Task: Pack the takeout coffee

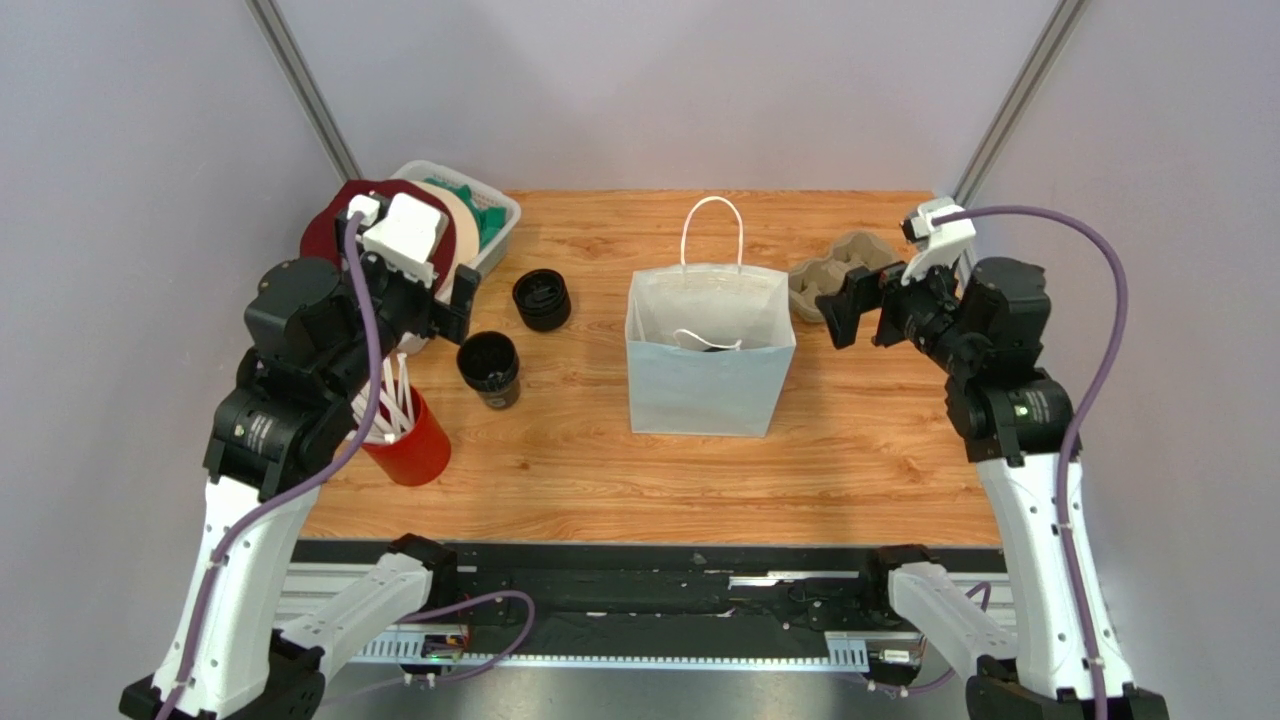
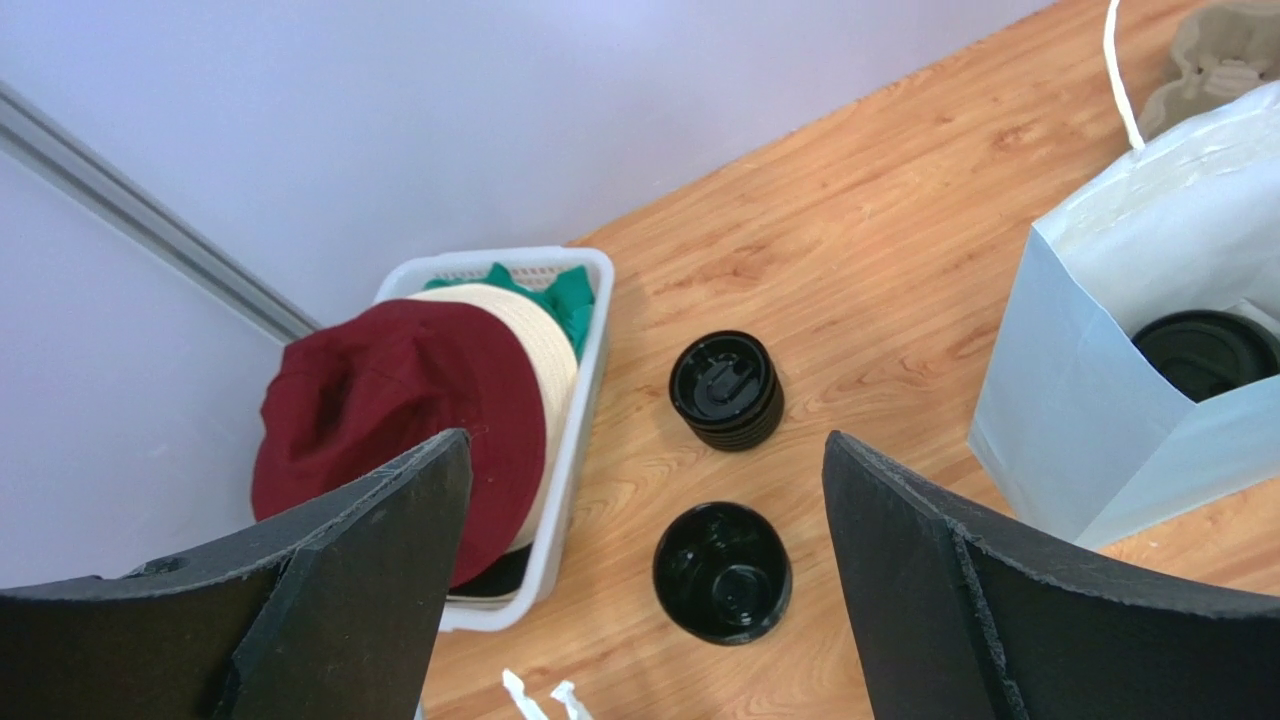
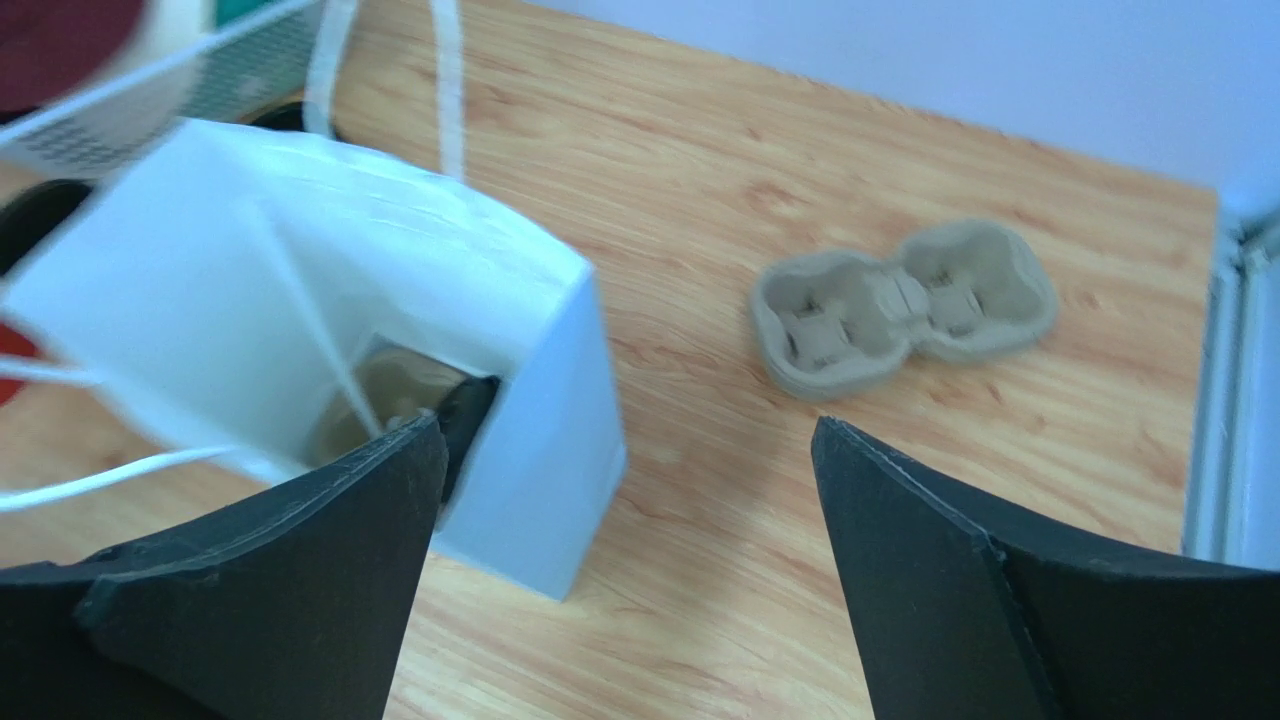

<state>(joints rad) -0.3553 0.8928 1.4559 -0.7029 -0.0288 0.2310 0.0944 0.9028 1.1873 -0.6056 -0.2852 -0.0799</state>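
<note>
Just beneath wide-spread left claw (image 2: 643,450), takeout coffee (image 2: 721,570) stands, untouched.

Paper bag (image 2: 1104,375): right side cut off by frame edge in left-wrist view. Dark round thing (image 2: 1202,353) inside, lower part behind bag wall, can't ID. In right-wrist view bag is blurred, left end out of frame, contents half behind a finger (image 3: 271,600) of right gripper (image 3: 628,428).
Pulp tray (image 1: 812,282): partly behind right gripper from above.
Red cup (image 1: 413,447) w/ straws: partly under left arm.
Basket (image 2: 583,390): near corner behind left gripper (image 2: 643,450) finger.
</note>
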